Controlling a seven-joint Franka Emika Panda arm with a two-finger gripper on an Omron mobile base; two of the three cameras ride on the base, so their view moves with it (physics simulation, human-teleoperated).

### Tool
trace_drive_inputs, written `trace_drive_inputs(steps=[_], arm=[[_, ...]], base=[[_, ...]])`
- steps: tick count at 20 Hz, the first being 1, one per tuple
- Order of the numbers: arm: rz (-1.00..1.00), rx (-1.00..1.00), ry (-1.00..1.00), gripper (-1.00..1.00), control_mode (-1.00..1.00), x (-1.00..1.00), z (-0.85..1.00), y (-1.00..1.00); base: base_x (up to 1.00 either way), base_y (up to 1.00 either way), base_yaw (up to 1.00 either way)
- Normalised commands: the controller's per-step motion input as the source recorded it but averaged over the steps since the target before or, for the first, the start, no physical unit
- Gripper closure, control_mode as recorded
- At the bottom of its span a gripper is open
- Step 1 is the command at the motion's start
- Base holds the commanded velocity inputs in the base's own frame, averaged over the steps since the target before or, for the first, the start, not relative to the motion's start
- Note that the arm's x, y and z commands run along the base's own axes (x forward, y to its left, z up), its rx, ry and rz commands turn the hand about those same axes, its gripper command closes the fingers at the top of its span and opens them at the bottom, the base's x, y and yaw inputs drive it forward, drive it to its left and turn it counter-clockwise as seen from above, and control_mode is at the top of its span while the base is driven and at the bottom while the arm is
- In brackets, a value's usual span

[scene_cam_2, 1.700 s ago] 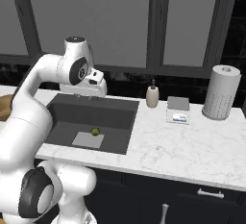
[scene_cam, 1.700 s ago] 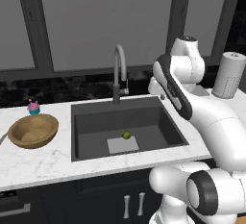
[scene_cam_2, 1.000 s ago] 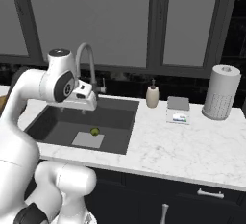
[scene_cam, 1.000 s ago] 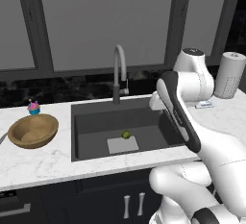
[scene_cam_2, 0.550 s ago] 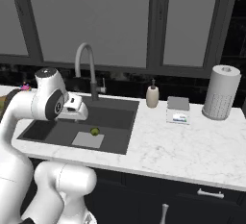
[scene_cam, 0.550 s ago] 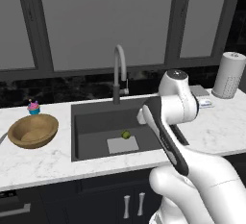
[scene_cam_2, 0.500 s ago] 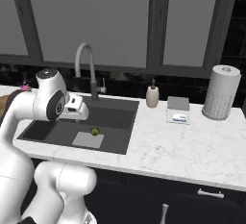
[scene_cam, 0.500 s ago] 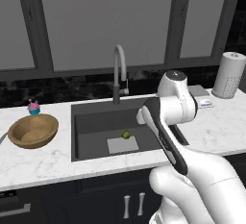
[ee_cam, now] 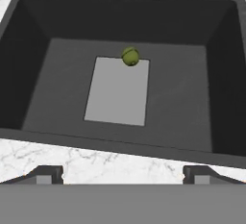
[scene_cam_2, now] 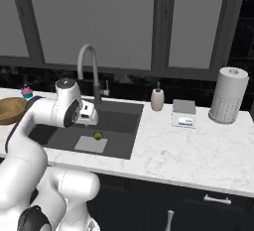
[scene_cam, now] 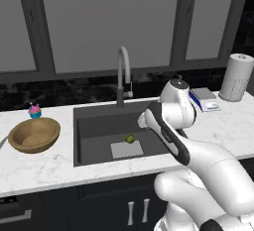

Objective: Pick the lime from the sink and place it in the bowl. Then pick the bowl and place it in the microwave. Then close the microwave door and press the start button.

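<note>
In the left base view the lime [scene_cam: 130, 139] lies on the floor of the sink [scene_cam: 94, 127], at the far edge of the pale drain plate [scene_cam: 126, 149]; the bowl [scene_cam: 33, 134] stands on the counter [scene_cam: 44, 169] to the left.

In the right base view the arm hangs above the sink's near left part, with the lime just right of it.

In the hand view the gripper [ee_cam: 122, 175] has its fingertips [ee_cam: 45, 174] wide apart, holding nothing, above the sink's near rim.

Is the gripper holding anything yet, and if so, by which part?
Nothing is held. The gripper is open and empty above the sink; the lime lies at the drain plate's edge.
</note>
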Motion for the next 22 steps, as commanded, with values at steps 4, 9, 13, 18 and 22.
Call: trace_drive_inputs(steps=[4,9,13,18,22], arm=[[0.08,0.07,0.0,-1.0,-1.0,0.36,-0.3,0.0],[0.02,0.0,0.0,-1.0,-1.0,0.48,-0.29,0.0],[0.03,0.0,0.0,-1.0,-1.0,0.36,-0.41,0.0],[0.01,0.0,0.0,-1.0,-1.0,0.42,-0.33,0.05],[0.0,0.0,0.0,-1.0,-1.0,0.43,-0.33,0.08]], base=[[0.0,0.0,0.0],[0.0,0.0,0.0],[0.0,0.0,0.0],[0.0,0.0,0.0],[0.0,0.0,0.0]])
